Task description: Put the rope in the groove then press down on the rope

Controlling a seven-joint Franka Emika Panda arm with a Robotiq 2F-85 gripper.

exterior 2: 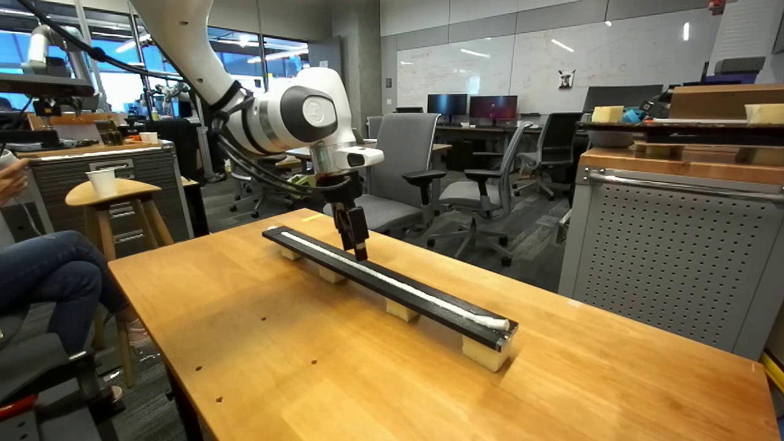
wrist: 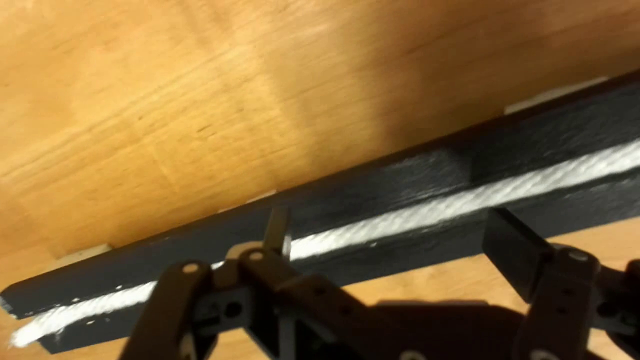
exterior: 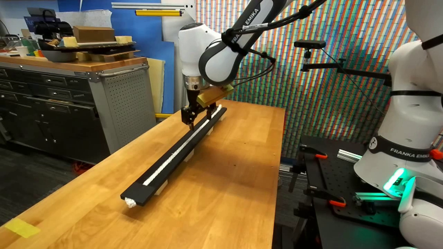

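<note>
The rope, a white twisted cord, lies along the middle of the long black bar in both exterior views (exterior: 172, 157) (exterior 2: 429, 298) and in the wrist view (wrist: 395, 224). The bar (exterior: 139, 192) (exterior 2: 484, 335) (wrist: 365, 195) has the groove under the rope, mostly covered by it. At one end the rope (exterior 2: 499, 323) looks thicker and rests near the bar's tip. A white tuft (exterior: 130, 202) sticks out at the opposite end. My gripper (exterior: 200, 123) (exterior 2: 360, 252) (wrist: 389, 217) is open and empty, pointing down just over the bar, its fingers spread along the bar's length. Contact is unclear.
Tan blocks (exterior 2: 401, 310) raise the bar above the wooden table (exterior: 242, 166). Yellow tape (exterior: 22, 227) marks the table near a corner. A grey cabinet (exterior: 128, 100) and chairs (exterior 2: 401, 159) stand beyond the table. A seated person's leg (exterior 2: 61, 294) is beside it.
</note>
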